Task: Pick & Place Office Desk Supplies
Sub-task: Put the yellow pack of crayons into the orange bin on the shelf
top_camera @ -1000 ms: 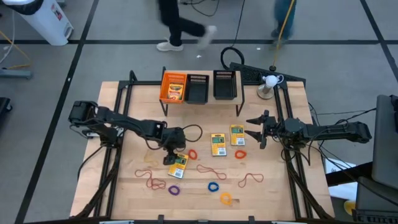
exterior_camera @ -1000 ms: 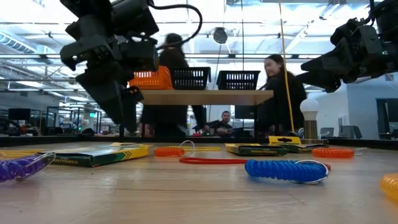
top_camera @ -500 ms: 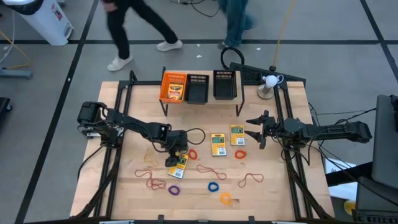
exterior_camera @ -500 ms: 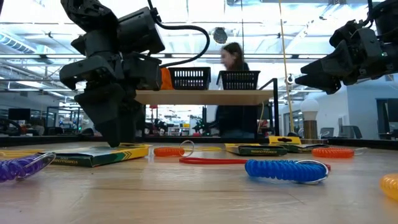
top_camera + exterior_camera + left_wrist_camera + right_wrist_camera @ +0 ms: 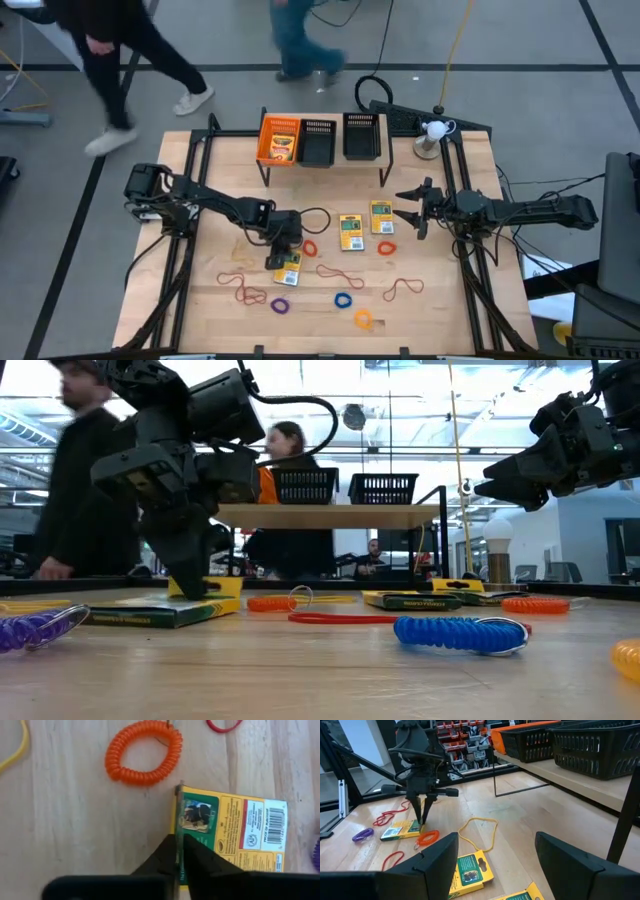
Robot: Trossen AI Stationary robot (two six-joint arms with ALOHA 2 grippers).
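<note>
My left pincer [image 5: 284,252] is down at the table [image 5: 455,310], pressed together on the edge of a packet [image 5: 232,835], pinching it; in the low view that edge of the packet [image 5: 170,610] is tipped up off the wood. An orange ring [image 5: 144,753] lies just beside the packet, apart from it. My right pincer [image 5: 408,215] hangs spread above the table's right side, holding nothing. 2 more packets [image 5: 350,232] lie between my 2 arms, and 1 sits in the orange tray [image 5: 280,129] on the shelf at the back. A blue ring [image 5: 343,300], a purple ring [image 5: 281,305] and red band loops [image 5: 238,285] lie along the near edge.
</note>
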